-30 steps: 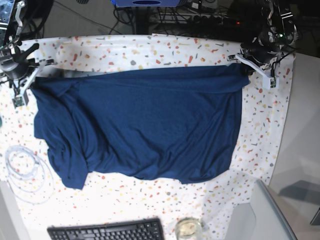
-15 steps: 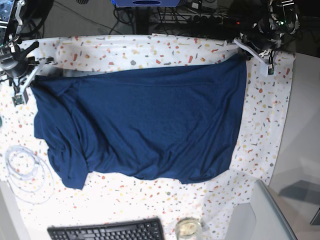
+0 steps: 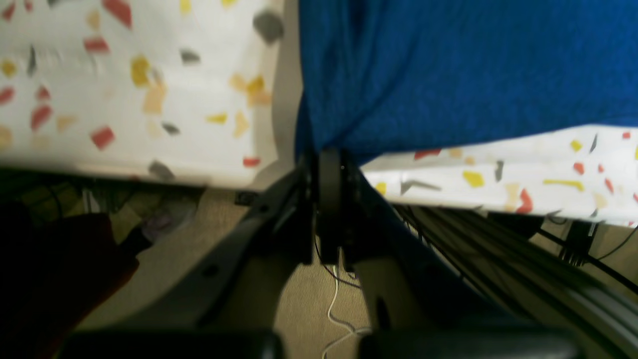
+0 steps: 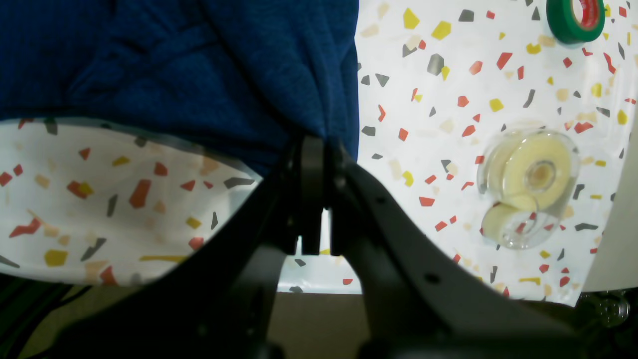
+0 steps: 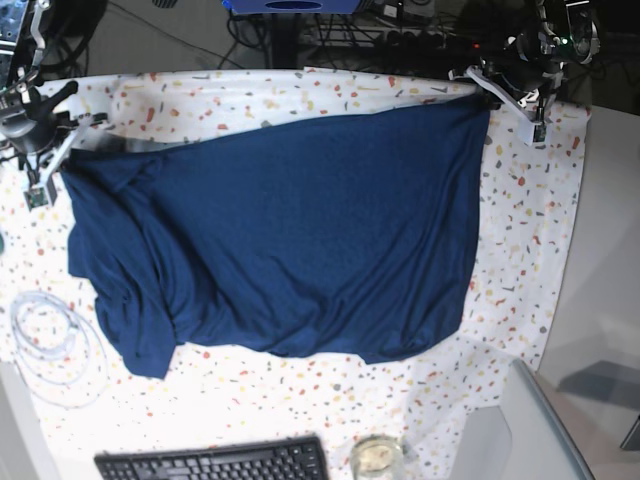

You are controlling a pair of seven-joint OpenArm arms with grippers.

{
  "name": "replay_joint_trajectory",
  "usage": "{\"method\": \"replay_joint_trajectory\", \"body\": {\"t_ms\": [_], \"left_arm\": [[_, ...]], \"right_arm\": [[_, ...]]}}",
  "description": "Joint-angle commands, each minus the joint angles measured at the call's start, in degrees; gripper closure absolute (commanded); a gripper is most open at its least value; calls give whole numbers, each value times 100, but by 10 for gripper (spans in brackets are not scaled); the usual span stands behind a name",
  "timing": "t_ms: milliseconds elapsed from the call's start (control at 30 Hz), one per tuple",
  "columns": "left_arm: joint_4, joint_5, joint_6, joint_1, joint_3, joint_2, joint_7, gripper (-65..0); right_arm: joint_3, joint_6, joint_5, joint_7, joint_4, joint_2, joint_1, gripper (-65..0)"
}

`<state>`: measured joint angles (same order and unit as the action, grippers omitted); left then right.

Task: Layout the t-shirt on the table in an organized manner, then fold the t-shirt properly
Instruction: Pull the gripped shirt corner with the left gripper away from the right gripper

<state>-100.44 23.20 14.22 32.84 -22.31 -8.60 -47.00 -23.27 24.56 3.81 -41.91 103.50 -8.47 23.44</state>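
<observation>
Speckled counter (image 5: 300,395) up front, keyboard (image 5: 212,461) at the near edge, and the t-shirt (image 5: 290,230) spread wide across the middle. At the far corners, left tool (image 5: 487,88) is pinching one corner of the cloth, right tool (image 5: 62,155) clamped on the other corner.

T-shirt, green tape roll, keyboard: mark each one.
t-shirt (image 5: 290,240), base view, middle of the spread body.
green tape roll (image 4: 560,22), right wrist view, its green outer band.
keyboard (image 5: 215,464), base view, middle of the keys.
</observation>
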Motion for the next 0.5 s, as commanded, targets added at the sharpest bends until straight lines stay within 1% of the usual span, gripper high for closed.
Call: {"method": "replay_joint_trajectory", "body": {"t_ms": [0,367,467], "left_arm": [[-79,32,24,17,-24,-50,63,0],[-70,32,24,105,-16,-59,45,0],[-70,32,24,167,-16,-182,-34,0]], "right_arm": [[-51,-25,-8,64,98,-54,60,0],[-51,-25,-8,64,-157,-54,87,0],[-51,-25,-8,64,-157,-54,87,0]]}}
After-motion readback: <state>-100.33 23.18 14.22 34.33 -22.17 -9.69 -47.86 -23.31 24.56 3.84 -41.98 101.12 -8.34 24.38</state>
